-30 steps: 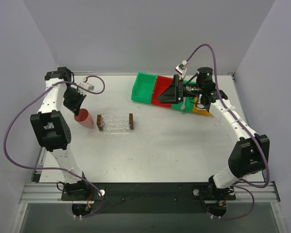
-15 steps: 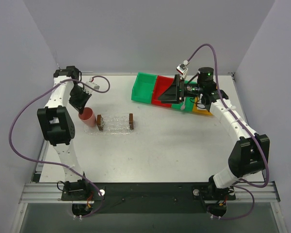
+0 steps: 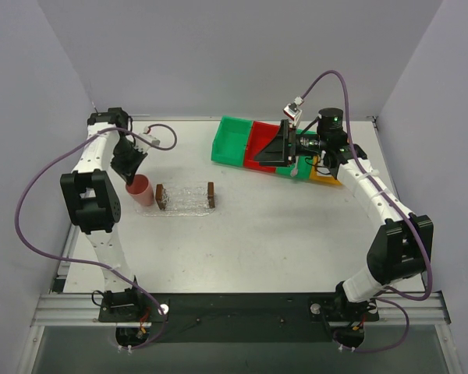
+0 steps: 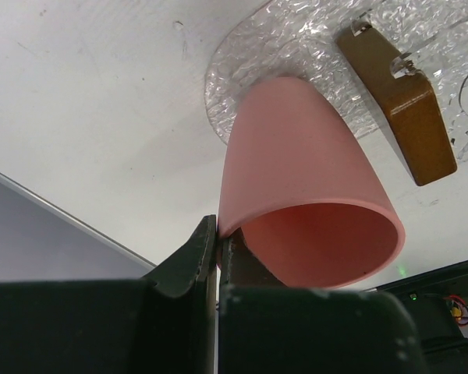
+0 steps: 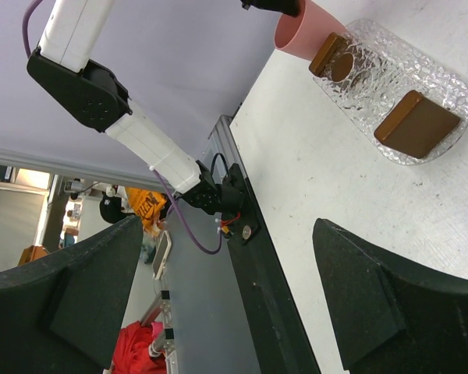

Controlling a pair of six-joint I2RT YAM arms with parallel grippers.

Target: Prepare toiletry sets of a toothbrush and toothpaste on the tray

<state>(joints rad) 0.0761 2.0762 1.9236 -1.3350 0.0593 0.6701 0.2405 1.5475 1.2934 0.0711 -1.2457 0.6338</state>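
The tray (image 3: 186, 199) is clear plastic with a brown block (image 4: 398, 101) at each short end, and it lies left of the table's centre. It also shows in the right wrist view as a clear tray (image 5: 374, 74). My left gripper (image 3: 131, 175) is shut on the rim of a tilted pink cup (image 4: 304, 179) whose closed end is at the tray's left end. The jaws (image 4: 217, 234) pinch the cup wall. My right gripper (image 3: 285, 146) hangs open over the coloured bins, and its fingers (image 5: 228, 226) hold nothing. The toothbrush and toothpaste are hidden.
A row of bins stands at the back right: green (image 3: 232, 140), red (image 3: 257, 146) and yellow (image 3: 324, 176). The right arm covers part of them. Grey walls close in the table on three sides. The left table edge runs close beside the cup (image 3: 139, 189).
My left arm has swung in, bringing the cup slightly right, closer to the tray's left block. Over the last half second it has hardly moved. The right arm is still.
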